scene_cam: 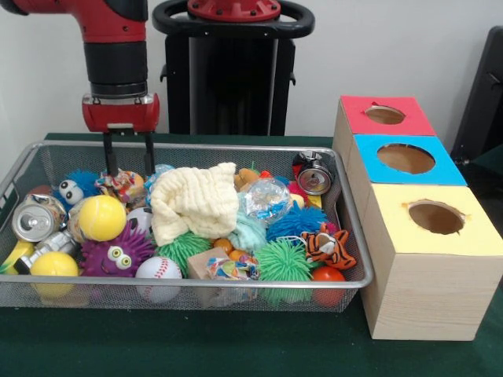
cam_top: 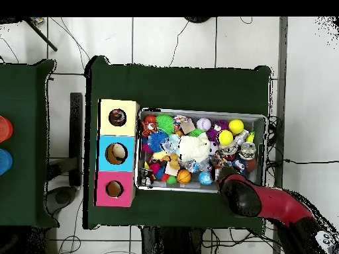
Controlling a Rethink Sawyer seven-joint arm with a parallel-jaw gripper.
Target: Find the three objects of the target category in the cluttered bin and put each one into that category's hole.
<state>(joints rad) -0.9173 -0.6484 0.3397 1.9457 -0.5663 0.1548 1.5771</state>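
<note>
The wire mesh bin (scene_cam: 196, 284) is full of toys; it also shows in the overhead view (cam_top: 198, 111). My gripper (scene_cam: 129, 171) is open at the bin's back left corner, its fingers (scene_cam: 111, 161) straddling the top of a speckled knotted rope bundle (scene_cam: 122, 187). A second speckled bundle (scene_cam: 226, 267) lies near the front rim beside a small cardboard block. I cannot pick out a third. In the overhead view the arm (cam_top: 242, 195) hides the gripper. A wooden box at the right has a red hole (scene_cam: 385, 115), a blue hole (scene_cam: 405, 158) and a yellow hole (scene_cam: 436, 217).
A cream waffle cloth (scene_cam: 192, 203) lies mid-bin beside a clear crinkly ball (scene_cam: 263, 196). Around them are a yellow ball (scene_cam: 102, 217), a baseball (scene_cam: 157, 269), a purple spiky toy (scene_cam: 118, 253), cans (scene_cam: 35, 220), a tiger toy (scene_cam: 328, 247) and a green spiky ball (scene_cam: 283, 261).
</note>
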